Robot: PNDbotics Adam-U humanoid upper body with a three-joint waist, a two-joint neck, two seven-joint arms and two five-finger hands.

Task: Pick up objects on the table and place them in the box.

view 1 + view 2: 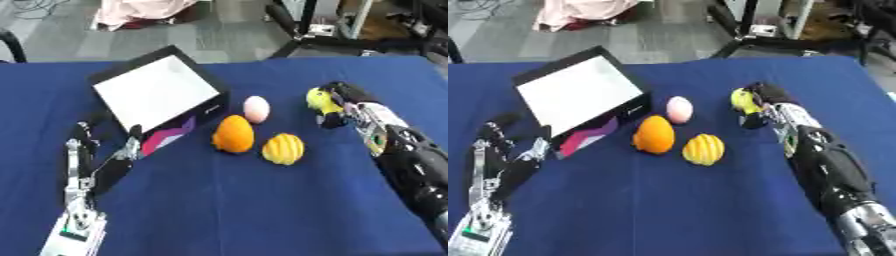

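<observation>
No brand or lettering can be made out on the black, white-lined cardboard box (157, 92), only a pink and purple pattern on its near side; it sits towards the bench's far left. The bench (245, 210) wears a dark blue cloth, with grey floor beyond. The right hand (337, 102) is curled round a small yellow object (320, 98) near the far right edge. A pale pink ball (256, 108), an orange fruit (234, 134) and a ribbed yellow croissant (283, 148) cluster mid-bench. The left hand (92, 165) rests relaxed, fingers up, by the near left corner.
</observation>
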